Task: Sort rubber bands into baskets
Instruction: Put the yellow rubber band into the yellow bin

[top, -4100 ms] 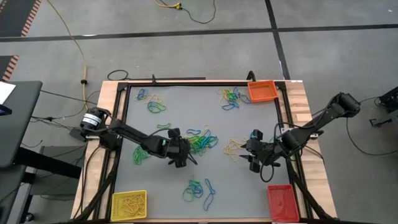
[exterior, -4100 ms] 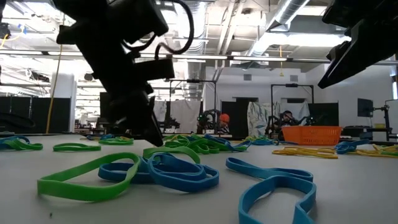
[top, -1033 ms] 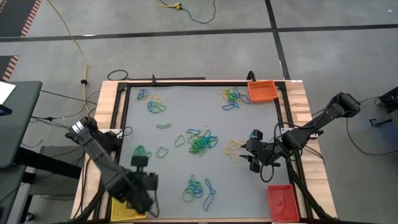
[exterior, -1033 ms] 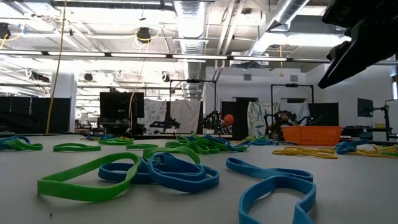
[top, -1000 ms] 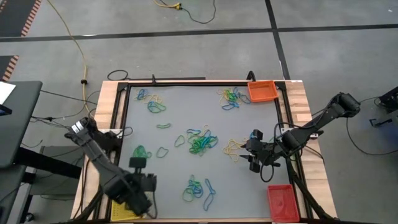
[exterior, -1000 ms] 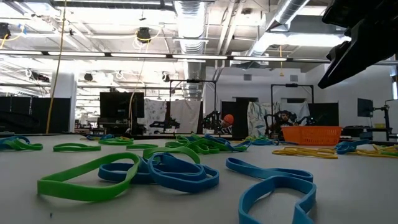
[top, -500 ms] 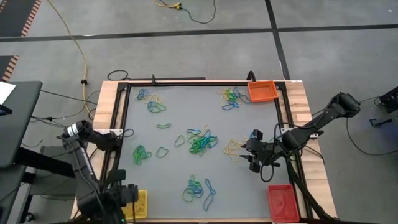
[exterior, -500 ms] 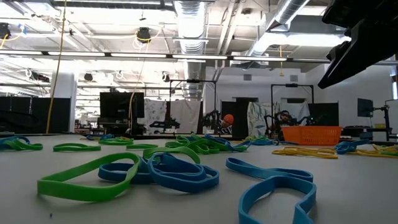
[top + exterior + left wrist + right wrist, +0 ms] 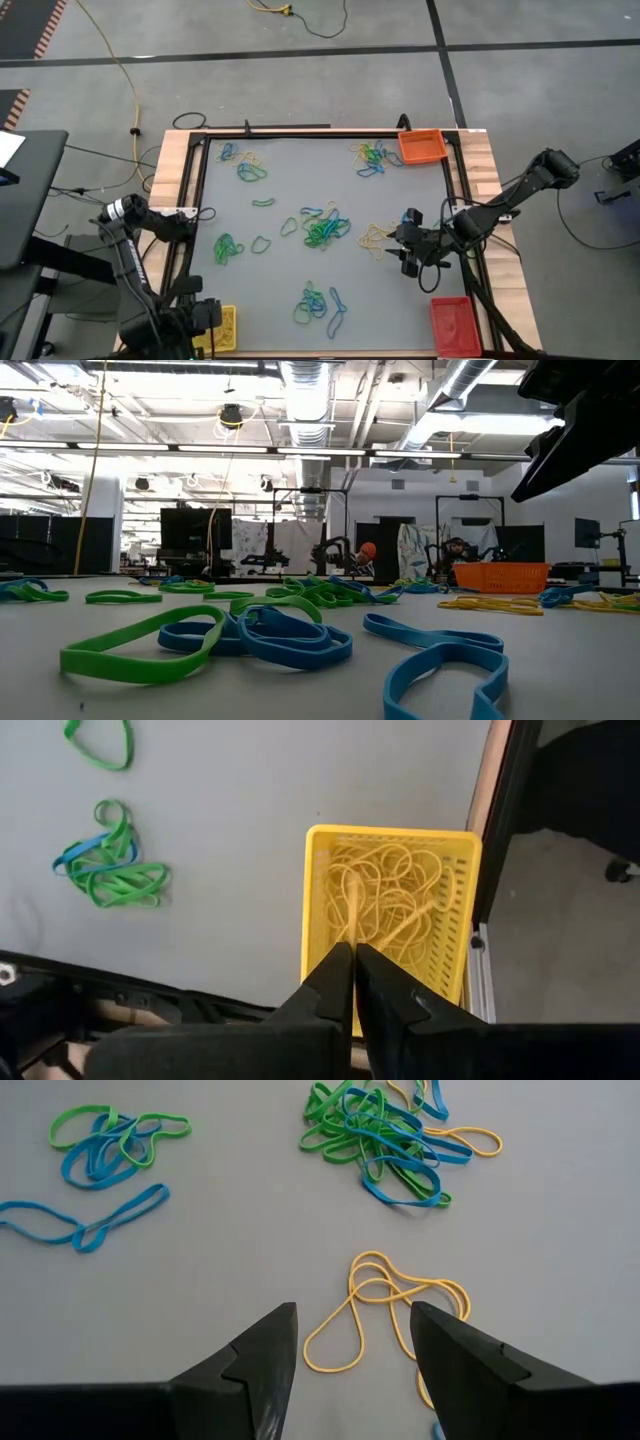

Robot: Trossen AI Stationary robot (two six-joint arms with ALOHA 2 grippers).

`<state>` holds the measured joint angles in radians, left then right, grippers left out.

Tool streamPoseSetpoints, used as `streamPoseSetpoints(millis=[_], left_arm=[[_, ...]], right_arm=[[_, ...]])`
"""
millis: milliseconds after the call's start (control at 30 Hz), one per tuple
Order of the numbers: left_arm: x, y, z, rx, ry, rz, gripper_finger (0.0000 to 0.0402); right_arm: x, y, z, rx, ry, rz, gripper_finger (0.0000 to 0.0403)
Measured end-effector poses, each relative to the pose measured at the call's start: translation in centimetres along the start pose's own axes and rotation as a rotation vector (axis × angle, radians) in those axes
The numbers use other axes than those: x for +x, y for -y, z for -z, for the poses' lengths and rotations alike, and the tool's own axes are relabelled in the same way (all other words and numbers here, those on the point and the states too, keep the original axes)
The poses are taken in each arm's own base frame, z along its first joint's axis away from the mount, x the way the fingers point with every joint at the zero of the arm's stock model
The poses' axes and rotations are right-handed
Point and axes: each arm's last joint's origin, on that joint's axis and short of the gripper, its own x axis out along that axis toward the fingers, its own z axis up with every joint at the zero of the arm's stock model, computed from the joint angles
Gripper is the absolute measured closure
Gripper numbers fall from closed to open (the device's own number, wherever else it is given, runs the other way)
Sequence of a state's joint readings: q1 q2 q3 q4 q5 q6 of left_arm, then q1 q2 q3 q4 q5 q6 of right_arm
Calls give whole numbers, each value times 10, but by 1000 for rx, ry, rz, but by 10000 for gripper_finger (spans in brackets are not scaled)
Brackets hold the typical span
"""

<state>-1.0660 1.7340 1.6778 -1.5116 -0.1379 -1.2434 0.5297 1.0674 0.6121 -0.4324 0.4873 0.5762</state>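
No brand, label or writing can be read on anything in view. The yellow basket (image 9: 390, 920) sits at the table's (image 9: 300, 190) near left corner with its long axis running along the table's near edge, already full of yellow bands. The left gripper (image 9: 354, 968) hangs over that basket, its fingers pressed together; whether they pinch one of the yellow loops cannot be told. The orange basket (image 9: 421, 146) stands at the far right corner and the red basket (image 9: 455, 324) at the near right corner. The rubber bands (image 9: 322, 228) lie in tangled green, blue and yellow clusters, the largest at the table's centre. The right gripper (image 9: 352, 1342) hovers toward the table's right edge, fingers spread wide and holding nothing, over a yellow loop cluster (image 9: 385, 1312).
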Motion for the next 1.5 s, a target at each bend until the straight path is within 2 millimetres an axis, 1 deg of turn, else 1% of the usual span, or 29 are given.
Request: streamPoseSetpoints(millis=[100,367,567,733,867,1067,1167,1267,1367,1433,1500], left_arm=[[9,2,1,1,-14,-1,401],[35,2,9,-18,-132,-13,401],[47,6,10,-39,-143,21,388],[48,10,8,-60,-129,64,358],[48,13,7,-64,-117,94,324],[48,9,3,-28,-29,40,274],[49,0,-5,-3,49,-55,260],[49,-13,-18,32,216,-202,254],[49,-23,-40,74,398,-327,253],[51,-33,-58,101,452,-398,253],[53,-45,-79,108,466,-451,253]], right_arm=[[0,0,0,0,0,0,179],[0,0,0,0,0,0,179],[0,0,0,0,0,0,179],[0,0,0,0,0,0,179],[0,0,0,0,0,0,179],[0,0,0,0,0,0,179],[0,0,0,0,0,0,179],[0,0,0,0,0,0,179],[0,0,0,0,0,0,179],[0,0,0,0,0,0,179],[0,0,0,0,0,0,179]])
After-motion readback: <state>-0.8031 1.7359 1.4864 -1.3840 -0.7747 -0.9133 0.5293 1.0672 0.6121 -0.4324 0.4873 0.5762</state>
